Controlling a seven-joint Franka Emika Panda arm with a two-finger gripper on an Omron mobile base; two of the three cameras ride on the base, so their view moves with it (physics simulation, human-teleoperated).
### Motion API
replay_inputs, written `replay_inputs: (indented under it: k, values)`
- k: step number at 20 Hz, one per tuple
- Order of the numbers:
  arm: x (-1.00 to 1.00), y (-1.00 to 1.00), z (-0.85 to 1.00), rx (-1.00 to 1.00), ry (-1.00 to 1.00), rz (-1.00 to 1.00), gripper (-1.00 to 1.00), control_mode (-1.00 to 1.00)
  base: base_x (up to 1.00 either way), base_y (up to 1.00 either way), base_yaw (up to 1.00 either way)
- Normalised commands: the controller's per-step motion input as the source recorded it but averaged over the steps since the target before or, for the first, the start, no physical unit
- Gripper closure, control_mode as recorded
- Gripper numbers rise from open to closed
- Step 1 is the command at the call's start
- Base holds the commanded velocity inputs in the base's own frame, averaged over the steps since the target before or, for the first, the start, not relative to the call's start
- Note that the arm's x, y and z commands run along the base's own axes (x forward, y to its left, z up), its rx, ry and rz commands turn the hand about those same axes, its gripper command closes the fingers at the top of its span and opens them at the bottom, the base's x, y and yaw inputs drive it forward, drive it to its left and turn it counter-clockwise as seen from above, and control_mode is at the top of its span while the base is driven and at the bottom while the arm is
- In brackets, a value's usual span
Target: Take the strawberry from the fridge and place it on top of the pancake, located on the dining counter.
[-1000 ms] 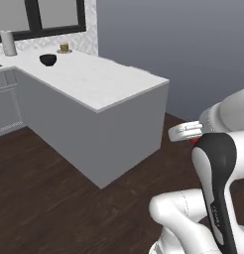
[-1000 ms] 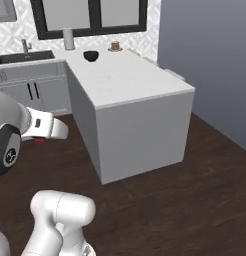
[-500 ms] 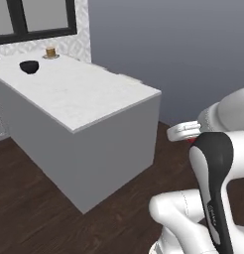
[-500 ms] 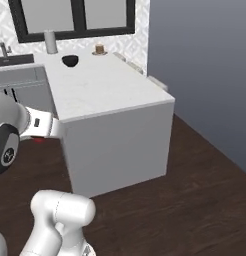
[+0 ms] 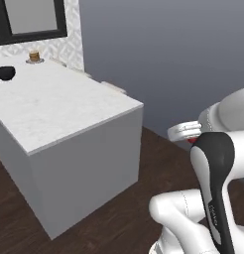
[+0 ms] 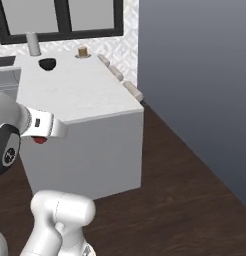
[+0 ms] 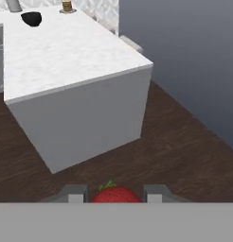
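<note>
At the far left of your hand view a black bowl [image 7: 31,19] sits on the dining counter [image 7: 66,52], near its back end, with the pancake [image 7: 67,6] on its small plate just to the right of it by the tiled wall. Moving right, you see the counter's white top run toward you to a sharp near corner, with beige stools [image 7: 131,43] tucked along its far side against the grey wall. Dark wood floor lies between you and the counter. At the bottom centre, your gripper [image 7: 115,194] is clamped on the strawberry [image 7: 116,194], one finger at each side of the red fruit, well apart from the pancake.
</note>
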Motion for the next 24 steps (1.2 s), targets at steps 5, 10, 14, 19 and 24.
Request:
replay_inputs:
  k: [5,10,14,19,24]
  values:
    - [0.0,0.0,0.0,0.0,0.0,0.0,1.0,1.0,0.85,-1.0,0.11]
    - [0.0,0.0,0.0,0.0,0.0,0.0,1.0,1.0,1.0,-1.0,0.15]
    - [0.0,0.0,0.0,0.0,0.0,0.0,1.0,1.0,1.0,-1.0,0.22]
    - [0.0,0.0,0.0,0.0,0.0,0.0,1.0,1.0,1.0,-1.0,0.29]
    - [0.0,0.0,0.0,0.0,0.0,0.0,1.0,1.0,1.0,-0.99,0.36]
